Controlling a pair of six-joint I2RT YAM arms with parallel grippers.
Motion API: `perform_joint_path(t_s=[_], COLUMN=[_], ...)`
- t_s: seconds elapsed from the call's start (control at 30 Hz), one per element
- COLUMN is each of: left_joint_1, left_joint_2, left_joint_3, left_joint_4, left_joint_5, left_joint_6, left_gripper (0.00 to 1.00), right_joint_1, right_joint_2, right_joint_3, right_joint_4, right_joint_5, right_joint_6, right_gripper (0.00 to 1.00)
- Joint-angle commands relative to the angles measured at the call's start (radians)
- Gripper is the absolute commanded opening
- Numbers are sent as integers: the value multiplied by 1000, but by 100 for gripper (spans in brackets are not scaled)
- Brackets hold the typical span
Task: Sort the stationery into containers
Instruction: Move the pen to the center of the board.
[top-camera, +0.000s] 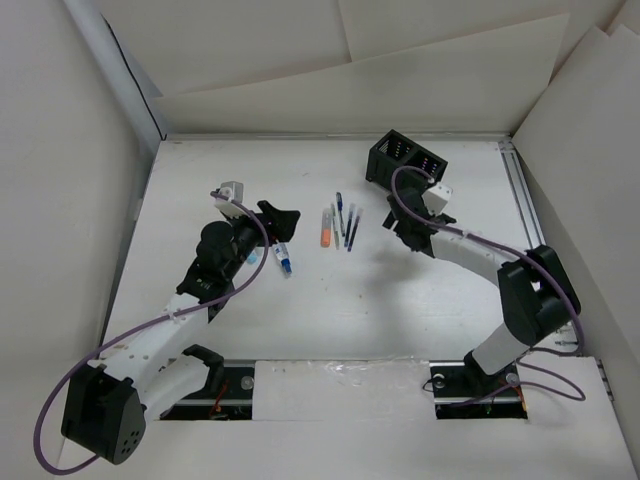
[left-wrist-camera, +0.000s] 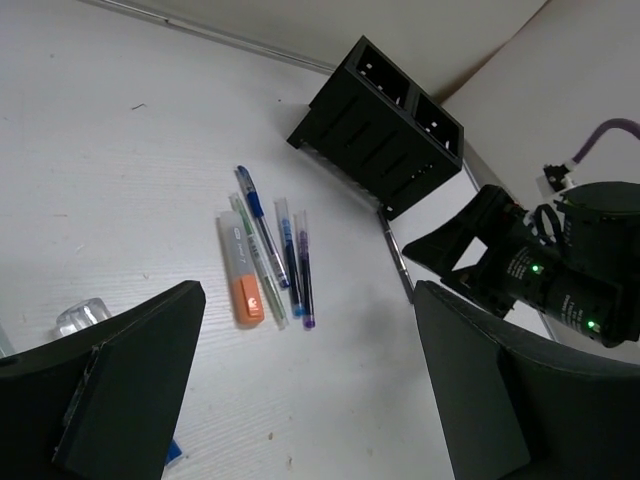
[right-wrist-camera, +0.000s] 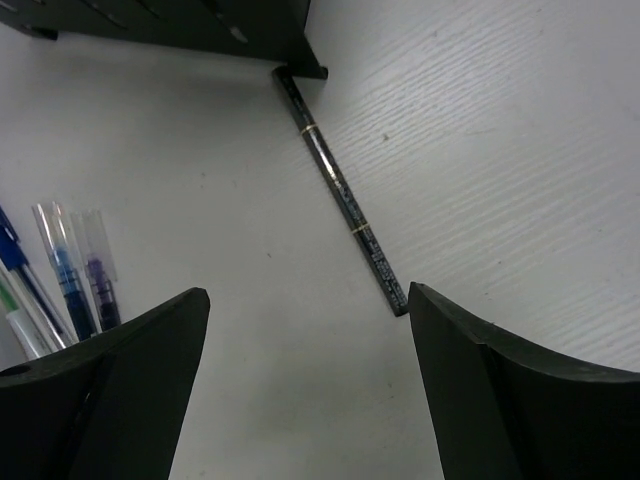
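Spread wide and holding nothing, the right gripper (right-wrist-camera: 308, 295) hovers over a thin dark pen with gold bands (right-wrist-camera: 340, 185), whose far end reaches a bottom corner of the black slotted desk organiser (right-wrist-camera: 200, 25). Left of the organiser and well apart from it, a grey marker with an orange end (left-wrist-camera: 240, 268), a blue pen (left-wrist-camera: 258, 222), a clear blue-ink pen (left-wrist-camera: 288, 255) and a clear purple-ink pen (left-wrist-camera: 305, 280) lie side by side on the white table (left-wrist-camera: 120, 170). Farther left of the organiser, the left gripper (left-wrist-camera: 308, 290) also gapes, grasping nothing. A stubby white-blue marker (top-camera: 284, 260) lies just beside it.
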Motion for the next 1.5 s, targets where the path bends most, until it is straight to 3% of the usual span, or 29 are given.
perform_joint_path(t_s=[0.0,0.17,0.33,0.43,0.57,0.7,1.2,1.33,1.47], left_joint_1=[-3,-3,-3,-3,-3,-3,-3,-12,-22], left_joint_2=[-4,-4,-13,-22,-22,-45,-136,-145,-154], left_joint_3=[-10,-10,-19,-19,-19,-28,-59,-59,-59], left_joint_4=[62,71,80,89,89,89,99,99,99], left_joint_5=[40,49,60,60,69,69,49,49,36], left_joint_6=[16,7,-3,-3,-3,-3,-12,-12,-12], left_gripper=[82,81,81,81,81,81,80,80,80], right_joint_1=[-17,-96,-153,-143,-143,-164,-163,-143,-103], right_joint_2=[22,31,89,112,122,140,270,313,324], right_joint_3=[42,7,7,28,61,85,267,306,320], right_joint_4=[50,79,106,85,48,24,-197,-251,-269], right_joint_5=[-89,-183,-243,-240,-257,-329,-389,-389,-373], right_joint_6=[-18,22,34,32,20,9,-110,-132,-132], right_gripper=[86,79,63,56,54,43,39,29,29])
